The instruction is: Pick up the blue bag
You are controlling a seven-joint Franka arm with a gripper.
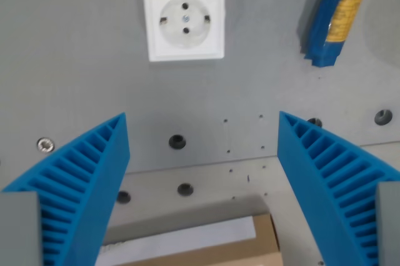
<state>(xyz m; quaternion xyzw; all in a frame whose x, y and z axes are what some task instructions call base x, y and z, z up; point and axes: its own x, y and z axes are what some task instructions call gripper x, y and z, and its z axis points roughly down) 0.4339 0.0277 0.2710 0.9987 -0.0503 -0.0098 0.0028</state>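
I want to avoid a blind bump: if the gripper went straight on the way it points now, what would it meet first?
Probably the bare grey panel, between the white socket and the cardboard. The open gripper is not lined up with the blue bag, which sits at the wrist view's upper right. Depth is unclear.

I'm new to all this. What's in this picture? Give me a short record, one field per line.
view: camera on the robot's wrist
gripper: two blue ribbed jaws, spread wide, nothing between them
blue bag: top of the wrist view's right, blue with a yellow label, partly cut off by the edge, not touched
wall socket: white, upper middle, on the grey panel
cardboard: brown with a white sheet, bottom centre, between the jaws
task state: bag not yet picked up
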